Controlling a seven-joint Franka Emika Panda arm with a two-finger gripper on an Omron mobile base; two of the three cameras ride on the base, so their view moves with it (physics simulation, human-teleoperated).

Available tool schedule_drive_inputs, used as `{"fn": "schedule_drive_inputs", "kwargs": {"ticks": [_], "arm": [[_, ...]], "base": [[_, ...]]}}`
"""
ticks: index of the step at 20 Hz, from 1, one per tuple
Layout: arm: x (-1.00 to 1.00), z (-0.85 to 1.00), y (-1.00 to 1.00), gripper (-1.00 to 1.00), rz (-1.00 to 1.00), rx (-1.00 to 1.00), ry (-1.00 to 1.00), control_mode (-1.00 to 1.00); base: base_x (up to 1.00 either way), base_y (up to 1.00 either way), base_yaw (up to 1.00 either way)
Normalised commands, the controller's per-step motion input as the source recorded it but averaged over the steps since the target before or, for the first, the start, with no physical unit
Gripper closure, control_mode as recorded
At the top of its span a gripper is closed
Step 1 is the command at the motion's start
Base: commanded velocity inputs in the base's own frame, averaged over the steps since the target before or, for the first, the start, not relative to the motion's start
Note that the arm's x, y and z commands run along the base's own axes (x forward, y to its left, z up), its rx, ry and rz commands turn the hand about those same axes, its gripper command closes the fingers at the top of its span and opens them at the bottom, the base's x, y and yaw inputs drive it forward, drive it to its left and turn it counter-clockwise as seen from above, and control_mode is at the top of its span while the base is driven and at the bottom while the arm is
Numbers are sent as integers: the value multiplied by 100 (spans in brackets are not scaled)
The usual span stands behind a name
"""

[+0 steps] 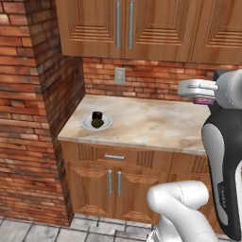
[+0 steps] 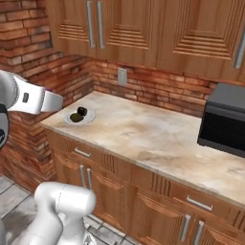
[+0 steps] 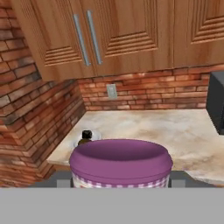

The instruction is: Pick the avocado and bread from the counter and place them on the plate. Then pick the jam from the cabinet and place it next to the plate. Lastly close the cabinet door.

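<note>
The jam jar (image 3: pixel 120 162), purple lid and checked band, sits tight against the camera in the hand view, flanked by the dark finger tips, so the gripper (image 3: pixel 120 183) looks closed on it. The tips themselves are mostly covered by the jar, so that is a reading, not a certainty. In the left base view the hand (image 1: pixel 201 90) hangs high at the right, a sliver of purple under it, well above the bench (image 1: pixel 156 125).

The plate (image 1: pixel 97 124) lies at the far left end of the bench, close to the brick wall, with the two small dark items already on it: one blocky (image 1: pixel 97 115), one rounded and olive (image 1: pixel 97 123). Which is bread and which avocado is hard to say at this size. From the gripper, the plate lies ahead, down and to the left; the open stone just beside its rim is the landing spot.

The upper cabinet doors (image 3: pixel 87 35) all look shut from these angles; which door is open I cannot make out. The microwave (image 2: pixel 225 125) stands well off to the right.
</note>
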Motion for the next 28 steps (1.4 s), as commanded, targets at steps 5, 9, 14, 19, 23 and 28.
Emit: {"fn": "schedule_drive_inputs", "kwargs": {"ticks": [5,9,14,19,23,28], "arm": [[0,0,0,100,0,0,0,100],[0,0,0,100,0,0,0,100],[0,0,0,100,0,0,0,100],[0,0,0,100,0,0,0,100],[0,0,0,100,0,0,0,100],[0,0,0,100,0,0,0,100]], "base": [[60,21,0],[65,12,0],[57,7,0],[40,16,0],[24,18,0],[15,20,0]]}}
